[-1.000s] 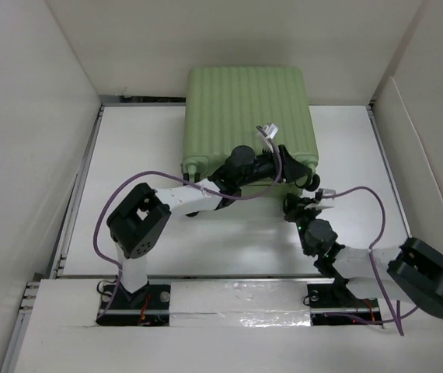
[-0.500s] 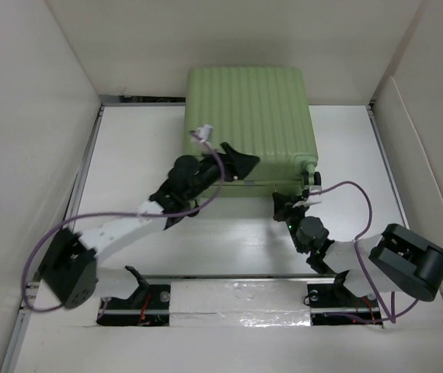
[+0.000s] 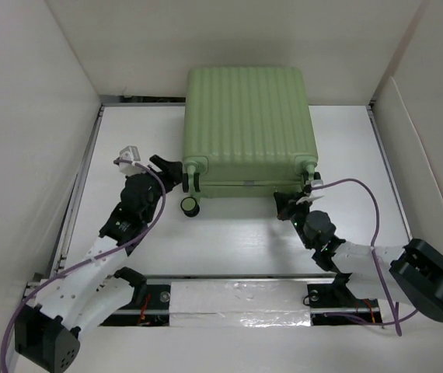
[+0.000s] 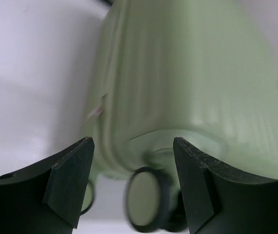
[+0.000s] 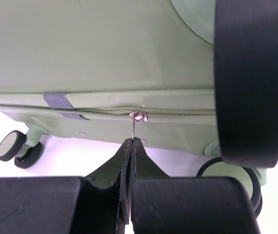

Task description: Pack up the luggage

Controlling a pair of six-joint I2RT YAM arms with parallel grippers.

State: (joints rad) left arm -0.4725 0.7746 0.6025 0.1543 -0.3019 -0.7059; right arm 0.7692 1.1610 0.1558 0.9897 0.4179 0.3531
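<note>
The luggage (image 3: 246, 124) is a light-green ribbed suitcase lying closed at the back middle of the table, wheels toward me. My right gripper (image 3: 285, 203) is at its near edge, right of centre, shut on the metal zipper pull (image 5: 135, 127) that hangs from the zipper line (image 5: 178, 113). My left gripper (image 3: 169, 174) is open and empty, just left of the case's near-left corner. In the left wrist view its jaws stand wide apart, with a wheel (image 4: 148, 199) and the ribbed shell (image 4: 178, 73) between and beyond them.
White walls close in the table on the left, back and right. A wheel (image 3: 190, 207) is fixed to the case at its near-left corner. Purple cables loop off both arms. The arm bases stand on the near rail.
My left arm has swung left off the top of the case to its near-left corner. My right gripper stays at the near edge of the case.
</note>
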